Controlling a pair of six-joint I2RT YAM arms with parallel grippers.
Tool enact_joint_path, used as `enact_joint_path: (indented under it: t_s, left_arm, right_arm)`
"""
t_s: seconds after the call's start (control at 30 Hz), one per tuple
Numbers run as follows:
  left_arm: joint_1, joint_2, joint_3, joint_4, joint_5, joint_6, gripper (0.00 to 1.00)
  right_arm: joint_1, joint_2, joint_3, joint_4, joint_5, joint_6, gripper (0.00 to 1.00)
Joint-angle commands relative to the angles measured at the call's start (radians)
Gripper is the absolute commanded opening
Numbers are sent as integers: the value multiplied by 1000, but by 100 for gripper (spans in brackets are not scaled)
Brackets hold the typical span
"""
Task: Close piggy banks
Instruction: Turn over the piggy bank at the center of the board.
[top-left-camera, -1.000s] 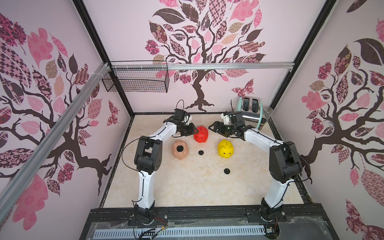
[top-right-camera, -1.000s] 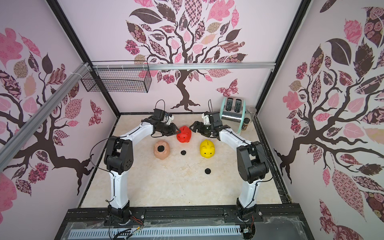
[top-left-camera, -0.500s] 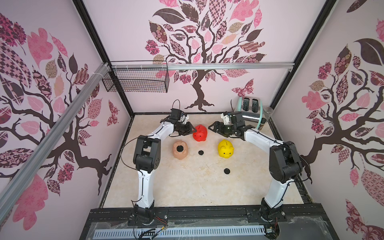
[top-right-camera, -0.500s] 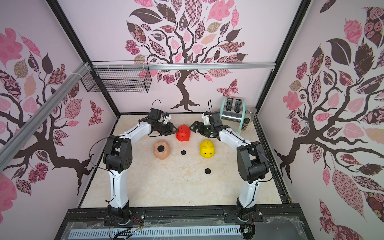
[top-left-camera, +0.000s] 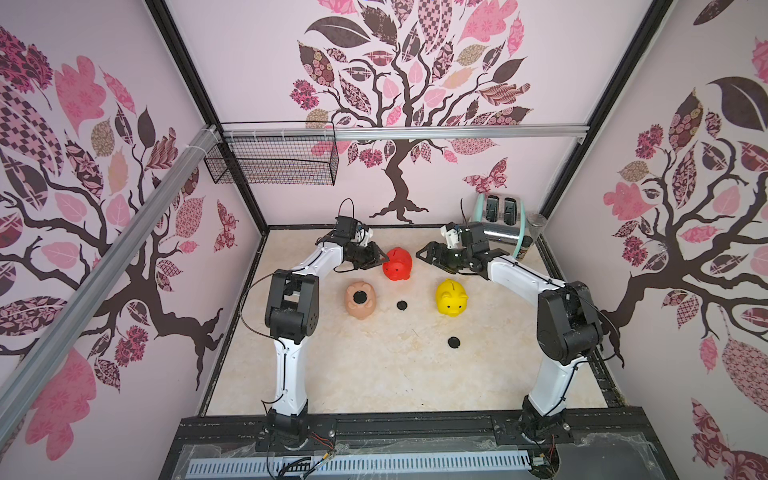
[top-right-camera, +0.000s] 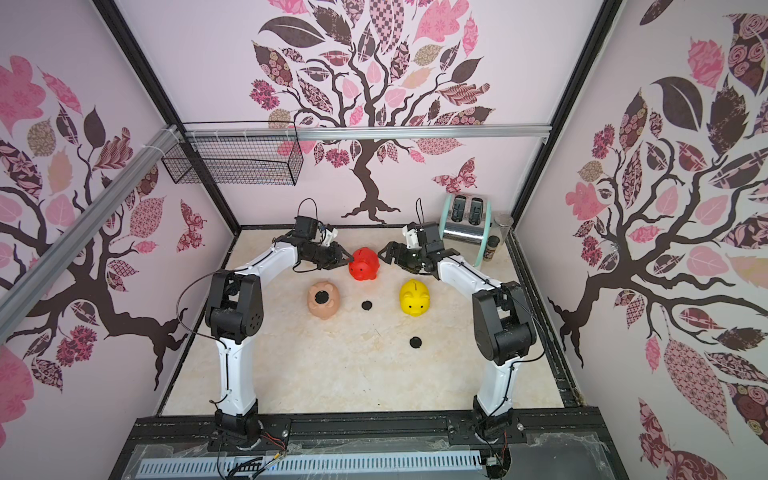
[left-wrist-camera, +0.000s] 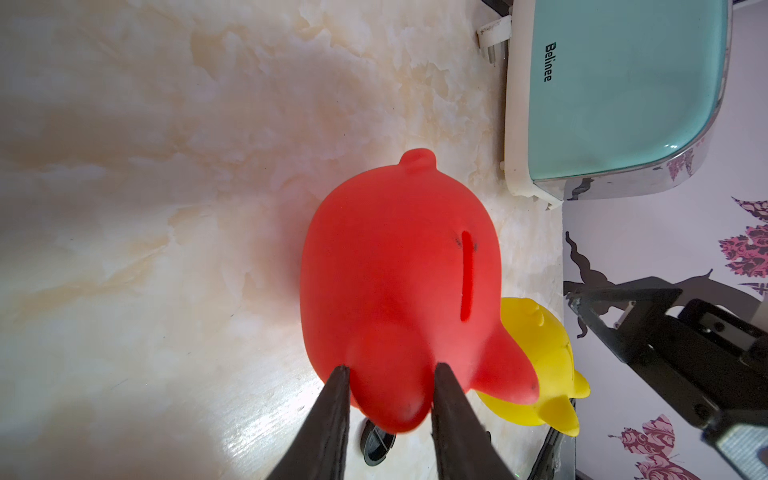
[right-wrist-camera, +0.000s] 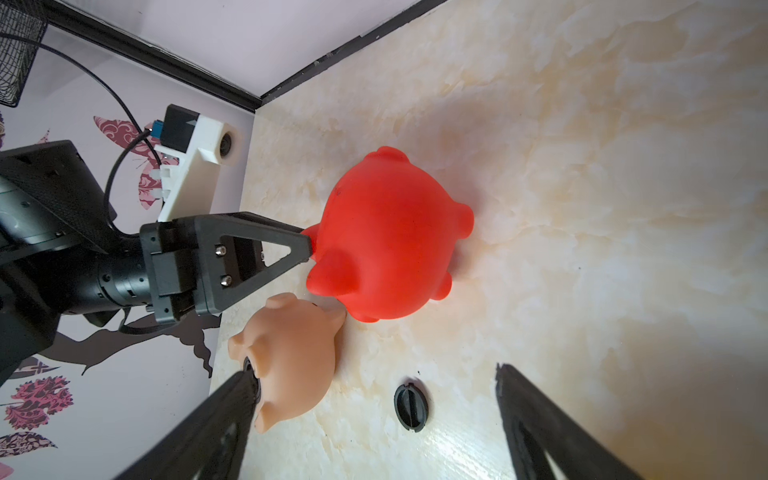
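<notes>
The red piggy bank (top-left-camera: 397, 264) (top-right-camera: 364, 264) sits toward the back of the desk (top-left-camera: 374, 374) in both top views, coin slot up. The left jaws meet its left side. The right jaws hang just beside it on the opposite side, spread wide and empty. Nearer the front, the peach piggy bank (top-left-camera: 366, 311) lies belly up with its round hole dark, and the yellow piggy bank (top-left-camera: 451, 297) stands upright. A black disc (top-left-camera: 401, 305) lies between them, and a second black disc (top-left-camera: 454, 342) lies further forward. A toaster (top-left-camera: 498, 224) fills the back right corner.

In the left wrist view, the left jaws are narrow, clamped on a bulge at the end of the red piggy bank (left-wrist-camera: 399, 291). The yellow piggy bank (left-wrist-camera: 540, 353) shows just behind it.

In the right wrist view, the right jaws stand far apart with desk, a black disc (right-wrist-camera: 410, 407) and part of the peach piggy bank between them. Beyond, the left jaws pinch the red piggy bank (right-wrist-camera: 390, 245) by a small protruding part. The peach piggy bank (right-wrist-camera: 291, 357) lies just beside it.
</notes>
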Motion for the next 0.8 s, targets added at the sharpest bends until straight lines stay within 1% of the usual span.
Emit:
enact_joint_path:
  t_s: [0.0, 0.3, 0.77]
  left_arm:
    - [11, 54, 6, -34, -48, 3, 32]
    - [21, 62, 13, -33, -41, 2, 32]
    - [25, 71, 22, -43, -42, 2, 35]
  right_arm:
    - [-3, 9, 34, -15, -14, -5, 93]
    - [-2, 11, 31, -17, -19, -4, 93]
    - [-3, 12, 26, -19, -24, -7, 93]
